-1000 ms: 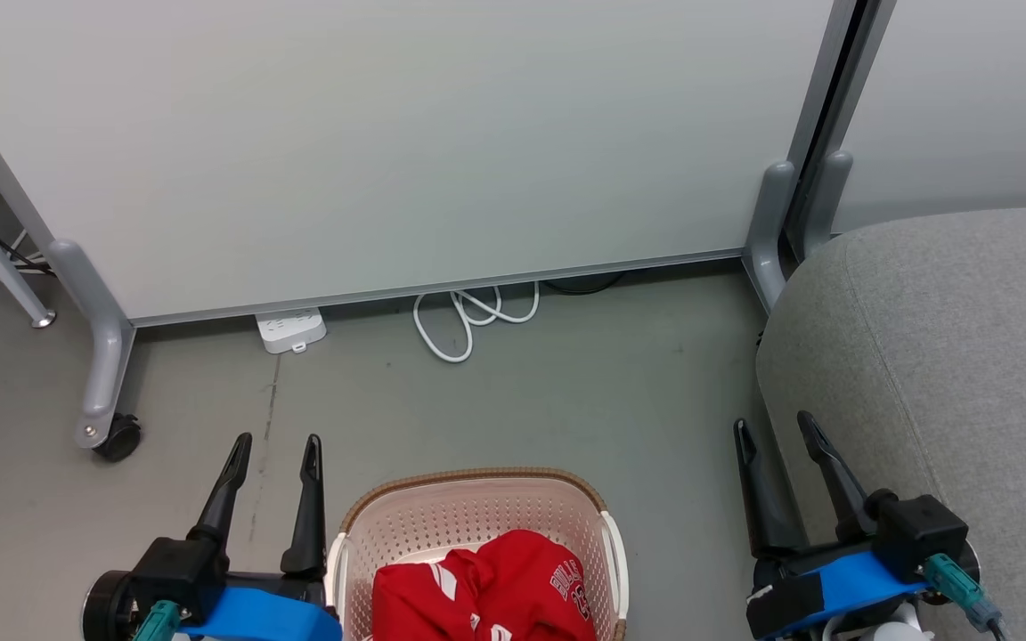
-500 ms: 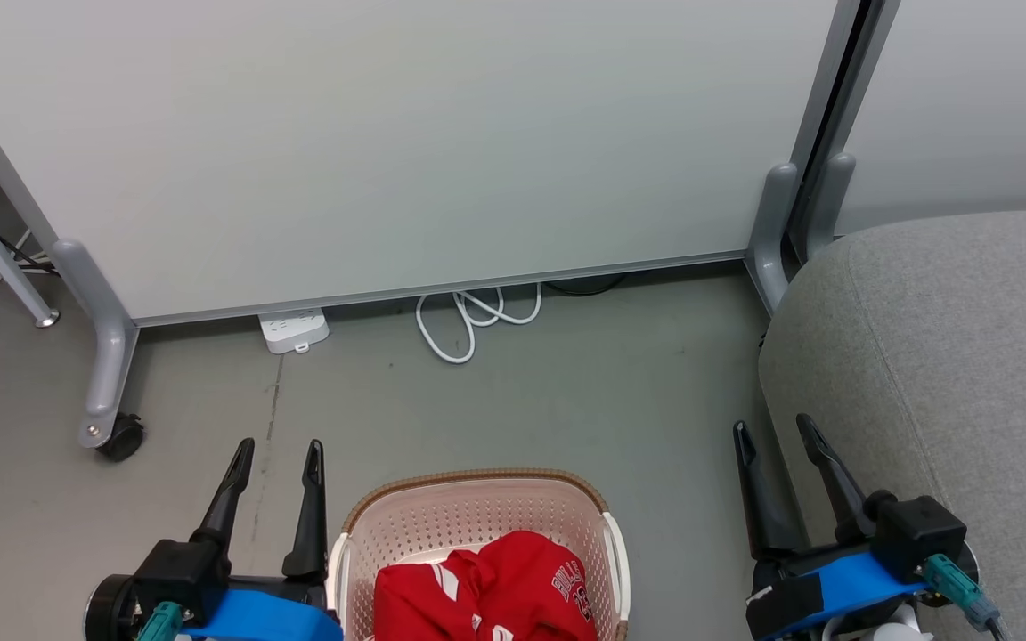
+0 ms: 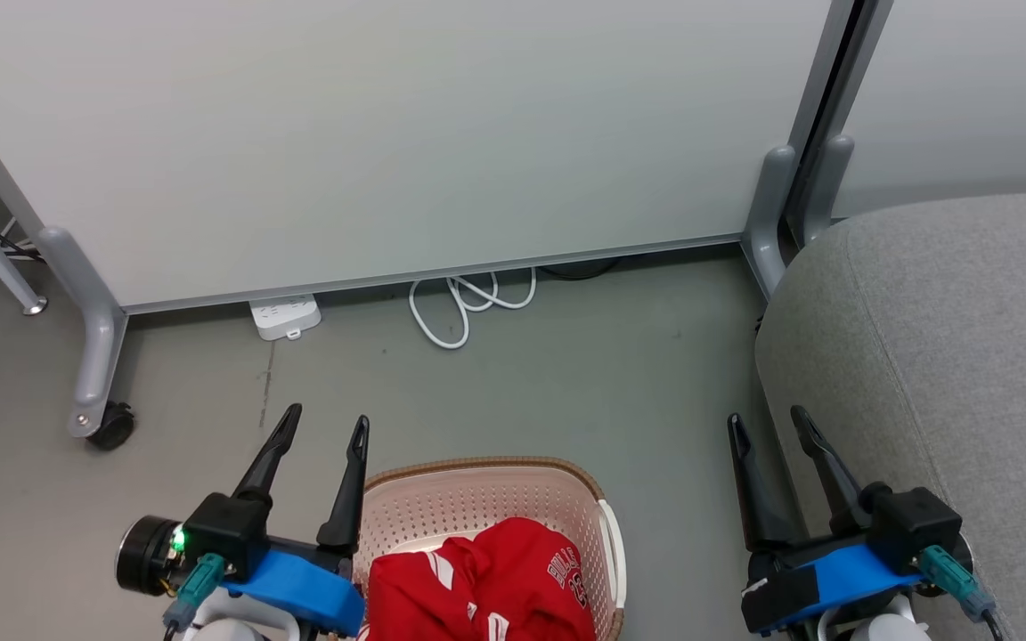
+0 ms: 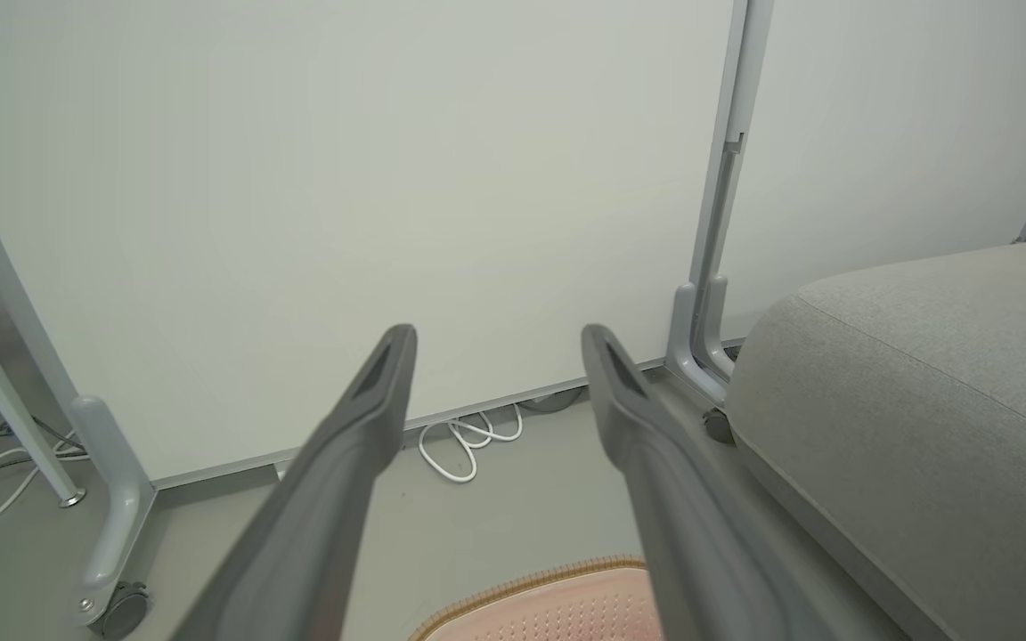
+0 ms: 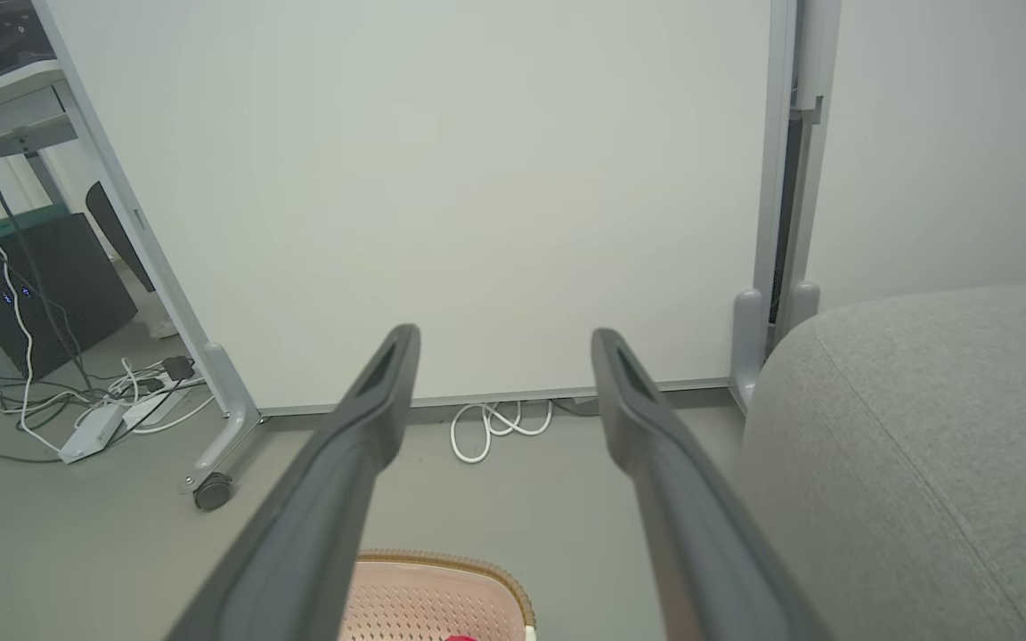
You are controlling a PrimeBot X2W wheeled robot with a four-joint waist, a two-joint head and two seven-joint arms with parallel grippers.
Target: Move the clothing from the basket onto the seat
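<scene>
Red clothing (image 3: 486,588) with white stripes and white lettering lies bunched in the cream perforated basket (image 3: 477,472) with a brown rim, on the floor at the bottom middle of the head view. The basket's rim also shows in the left wrist view (image 4: 531,583) and the right wrist view (image 5: 442,563). My left gripper (image 3: 326,423) hovers open at the basket's left edge, nothing between its fingers. My right gripper (image 3: 767,423) stands open between the basket and the light-grey seat (image 3: 949,356), empty. The seat (image 4: 923,392) also fills the right of both wrist views (image 5: 923,427).
A white partition panel (image 3: 388,133) on grey wheeled legs (image 3: 94,365) stands across the back. A white power strip (image 3: 284,316) and a coiled white cable (image 3: 460,307) lie at its base. More cables and a dark box (image 5: 32,294) sit at the far left.
My left gripper has moved to the right, closer to the basket's left rim. The head camera has shifted slightly. The right gripper and the clothing have hardly moved.
</scene>
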